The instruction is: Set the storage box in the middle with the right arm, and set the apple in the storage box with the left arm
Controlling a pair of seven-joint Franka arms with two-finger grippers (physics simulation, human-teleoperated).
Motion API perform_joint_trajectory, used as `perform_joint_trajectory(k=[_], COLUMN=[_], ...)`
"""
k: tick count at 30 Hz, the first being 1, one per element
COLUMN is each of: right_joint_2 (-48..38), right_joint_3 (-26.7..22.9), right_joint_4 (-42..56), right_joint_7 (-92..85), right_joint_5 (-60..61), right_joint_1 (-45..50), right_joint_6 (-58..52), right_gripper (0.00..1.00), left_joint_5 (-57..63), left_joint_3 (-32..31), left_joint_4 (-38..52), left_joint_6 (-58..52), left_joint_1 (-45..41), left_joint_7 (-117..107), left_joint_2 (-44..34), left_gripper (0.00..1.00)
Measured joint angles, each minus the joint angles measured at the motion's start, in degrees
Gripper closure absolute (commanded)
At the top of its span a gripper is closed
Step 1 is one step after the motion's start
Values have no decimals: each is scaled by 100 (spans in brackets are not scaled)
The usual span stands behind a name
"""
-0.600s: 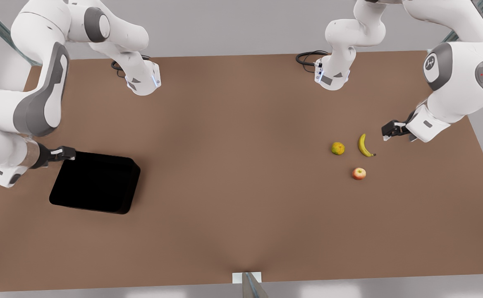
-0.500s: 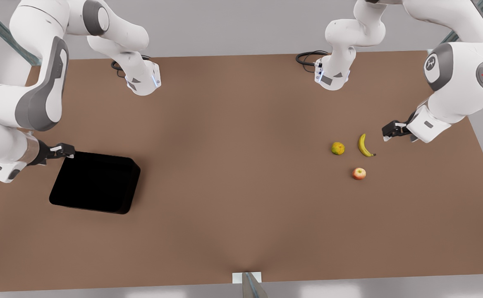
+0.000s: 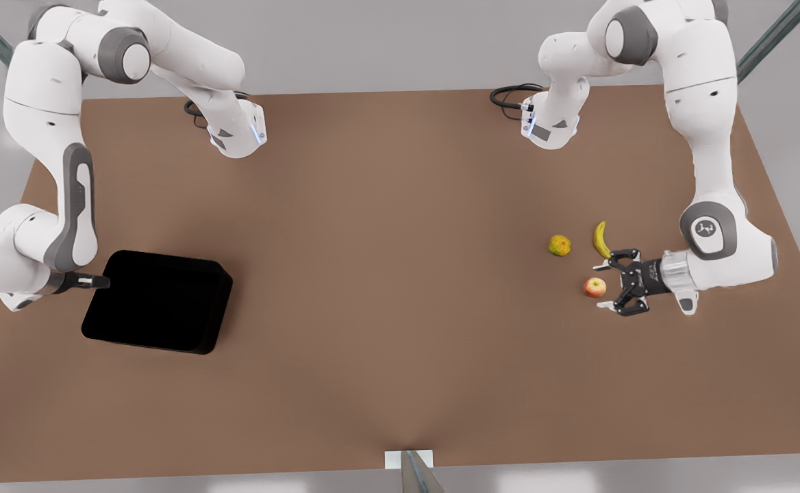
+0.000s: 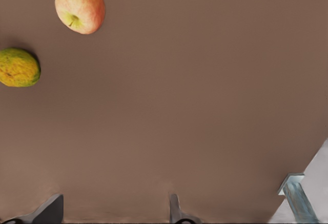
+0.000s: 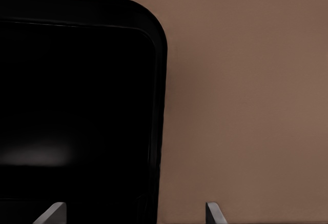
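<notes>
The black storage box point(image 3: 157, 301) lies on the brown table at the front view's left. My right gripper point(image 3: 101, 281) is open at the box's outer side near a corner; in the right wrist view its fingertips point(image 5: 132, 215) straddle the box's wall point(image 5: 159, 131). The red-yellow apple point(image 3: 594, 287) sits at the front view's right. My left gripper point(image 3: 608, 282) is open just beside it, pointing at it. In the left wrist view the apple point(image 4: 80, 7) lies well beyond the gripper point(image 4: 113, 214), nothing between the fingers.
A yellow banana point(image 3: 601, 239) and an orange-green citrus point(image 3: 559, 245) lie just behind the apple; the citrus point(image 4: 18, 67) is beside the apple in the left wrist view. Both arm bases and black cables point(image 3: 509, 96) stand at the table's far edge. A metal bracket point(image 3: 410, 465) sits at the near edge.
The left gripper swung from beside the banana toward the viewer and now faces the apple, fingers spread. The right arm dropped lower, its gripper sliding along the box's outer side.
</notes>
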Motion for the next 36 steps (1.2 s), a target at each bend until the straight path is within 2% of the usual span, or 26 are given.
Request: perform_joint_trajectory(k=[5,7,12,13,14,15,22,24,28,36], right_joint_2=[416,532,661,661,661,661,727,740,731,713], right_joint_3=[-3,6,-3,-3,-3,-3,-3,6,6,67], right_joint_4=[9,-5,-111,-143,-153,-154,-189,-182,-164,-69], right_joint_7=[-17,-17,-29,-35,-51,-61,-360,-369,-369,-457], right_joint_5=[305,320,296,294,286,285,260,259,259,259], right_joint_1=[-17,-17,-17,-18,-17,-17,-70,-70,-69,-4], right_joint_6=[290,452,516,524,510,467,419,350,292,297], right_gripper=[0,0,0,7,32,53,61,70,77,79], left_joint_5=[-1230,-1397,-1393,-1362,-1338,-1324,-1403,-1593,-1917,-2065], left_joint_3=[175,187,303,303,303,303,681,681,681,681], left_joint_4=[-340,-677,-820,-862,-848,-831,-1058,-1058,-962,-988], left_joint_6=[141,81,50,85,232,339,342,376,616,500], left_joint_1=[26,6,7,8,7,16,60,60,86,209], left_joint_7=[368,600,922,972,967,1058,1700,1815,2072,2580], left_joint_2=[137,17,153,209,311,439,763,892,1095,1254], left_gripper=[0,0,0,0,0,0,0,0,0,0])
